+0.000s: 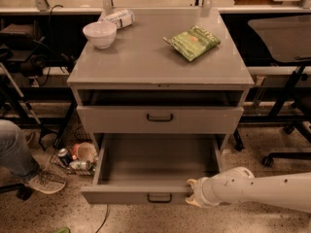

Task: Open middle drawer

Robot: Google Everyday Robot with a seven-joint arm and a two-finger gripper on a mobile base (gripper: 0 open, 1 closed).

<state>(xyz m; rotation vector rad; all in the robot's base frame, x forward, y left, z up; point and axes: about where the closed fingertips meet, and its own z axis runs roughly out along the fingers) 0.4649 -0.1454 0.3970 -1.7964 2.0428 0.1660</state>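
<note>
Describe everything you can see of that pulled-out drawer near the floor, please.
The middle drawer is a wide, shallow grey box, metal by its look, pulled well out of the cabinet beneath the upper drawer. Its interior is plain grey, with nothing visible inside. A small dark handle sits centred on the front panel, which faces the camera low down near the floor. The robot's gripper is at the right end of that panel's top edge, apparently touching it. Nothing else seems to touch the drawer.
</note>
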